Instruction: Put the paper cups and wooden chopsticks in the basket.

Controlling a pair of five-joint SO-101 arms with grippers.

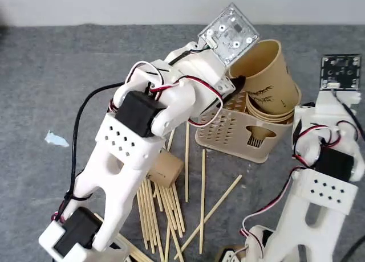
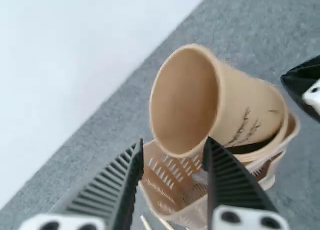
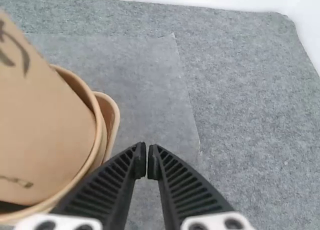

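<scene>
I had the left tool [image 2: 174,142] up at the basket [image 1: 239,131], which stood at the far right of the bench [image 1: 57,74]. Its jaws stood partly open with nothing clamped. The top paper cup [image 1: 268,74] lay tilted just ahead of them, mouth toward the tool, nested into the stack of cups [image 1: 280,115] in the basket. From the high view I could not tell whether a fingertip touched its rim. The right tool [image 3: 146,147] hung just right of that stack, jaws all but closed and empty.

I judged the cup step nearly through: this one was delivered, though leaning. The chopsticks [image 1: 186,159] lay scattered on the bench on the near side of the basket, and what looked like one more cup [image 1: 168,168] lay on its side under the left arm. The next move called for backing the left tool away without knocking the leaning cup, then going low for that cup or for a thin stick, which would want a narrow pinch.
</scene>
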